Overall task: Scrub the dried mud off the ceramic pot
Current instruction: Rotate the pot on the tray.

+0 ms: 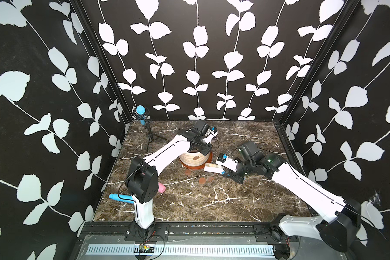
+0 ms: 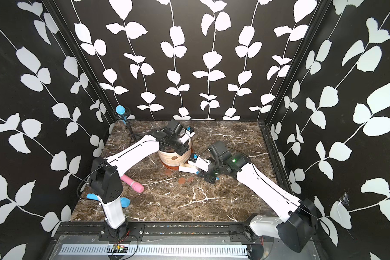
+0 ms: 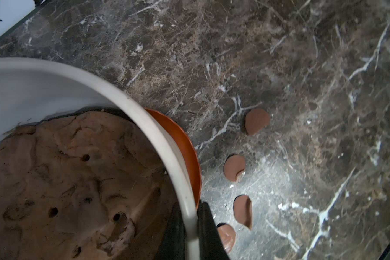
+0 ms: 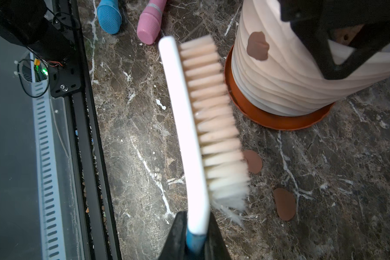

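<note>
The tabletop (image 1: 212, 202) is a dark brown, marble-patterned slab veined in white, and an orange-brown saucer (image 4: 268, 119) sits on it toward the back, near the middle. Just in front of the saucer, flat reddish-brown dried mud patches (image 3: 256, 121) lie on the stone; four show in the left wrist view. A pink cylinder (image 2: 133, 182) and a blue cylinder (image 1: 116, 197) lie near the front left, and a black tripod (image 1: 152, 137) holding a blue-capped microphone (image 1: 140, 110) stands in the far left corner.

You see a pink tube (image 2: 132, 183) and a blue tube (image 4: 109, 19) lying on the marble table (image 1: 212, 198), a blue microphone (image 1: 140, 110) standing behind.
</note>
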Action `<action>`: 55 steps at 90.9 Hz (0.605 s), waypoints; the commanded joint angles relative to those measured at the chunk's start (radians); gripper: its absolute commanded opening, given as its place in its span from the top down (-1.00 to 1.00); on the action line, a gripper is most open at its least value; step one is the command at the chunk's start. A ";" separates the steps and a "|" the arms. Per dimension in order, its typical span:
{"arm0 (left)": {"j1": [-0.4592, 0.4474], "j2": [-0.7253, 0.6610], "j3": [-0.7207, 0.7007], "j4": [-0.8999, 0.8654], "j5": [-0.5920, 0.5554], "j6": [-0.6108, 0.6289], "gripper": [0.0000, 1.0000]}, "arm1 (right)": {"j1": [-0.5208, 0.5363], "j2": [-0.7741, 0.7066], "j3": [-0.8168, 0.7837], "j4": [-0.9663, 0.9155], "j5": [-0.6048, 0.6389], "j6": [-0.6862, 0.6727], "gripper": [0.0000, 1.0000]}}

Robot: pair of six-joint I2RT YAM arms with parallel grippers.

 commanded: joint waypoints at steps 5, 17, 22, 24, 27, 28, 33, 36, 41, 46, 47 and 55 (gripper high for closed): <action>-0.064 0.002 0.027 0.177 0.021 -0.256 1.00 | 0.002 -0.018 -0.036 0.022 0.064 -0.010 1.00; -0.077 0.002 0.018 0.218 0.054 -0.373 0.88 | 0.002 -0.018 -0.058 0.012 0.066 -0.015 1.00; -0.079 0.002 0.010 0.233 0.083 -0.406 0.82 | 0.002 -0.010 -0.056 0.015 0.045 -0.012 1.00; -0.079 0.002 0.008 0.239 0.096 -0.416 0.79 | 0.003 -0.007 -0.054 0.019 0.037 -0.011 1.00; -0.079 0.001 0.006 0.244 0.114 -0.426 0.72 | 0.002 0.002 -0.051 0.023 0.026 -0.007 1.00; -0.078 0.001 0.005 0.245 0.120 -0.429 0.70 | 0.002 0.006 -0.049 0.024 0.024 -0.005 1.00; -0.079 -0.004 0.004 0.246 0.147 -0.437 0.62 | 0.002 0.026 -0.036 0.031 0.011 0.002 1.00; -0.079 -0.010 0.004 0.244 0.159 -0.443 0.56 | 0.002 0.042 -0.025 0.033 0.002 0.006 1.00; -0.078 -0.028 -0.003 0.245 0.177 -0.448 0.48 | 0.002 0.073 -0.003 0.037 -0.012 0.009 1.00; -0.078 -0.054 -0.008 0.243 0.188 -0.443 0.38 | 0.003 0.108 0.023 0.036 -0.019 0.017 1.00; -0.077 -0.061 -0.010 0.243 0.188 -0.442 0.36 | 0.003 0.114 0.028 0.036 -0.020 0.020 1.00; -0.068 -0.112 -0.032 0.218 0.183 -0.427 0.27 | -0.002 0.166 0.069 0.043 -0.009 0.048 1.00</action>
